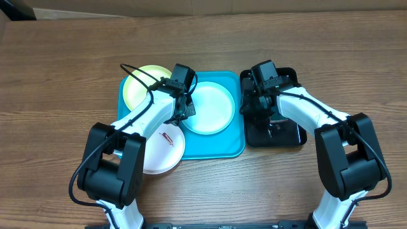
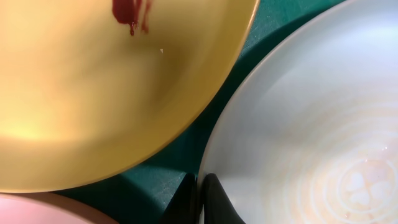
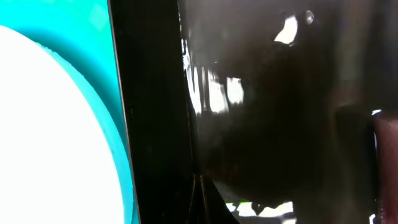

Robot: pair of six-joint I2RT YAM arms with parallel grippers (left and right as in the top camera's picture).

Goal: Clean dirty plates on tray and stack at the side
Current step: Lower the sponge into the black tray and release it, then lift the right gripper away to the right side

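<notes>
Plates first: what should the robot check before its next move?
1. Yellow plate clean: not ok, it has a red smudge.
2. White plate clean: not ok, it has a red mark.
3. Blue plate clean: cannot tell, the arm hides part of it.
4. Left claw empty: not ok, it is shut on the rim of the blue plate.
5. Right claw empty: ok, it is shut over the black tray.
6. Plates stacked: not ok, they are spread around the tray.
</notes>
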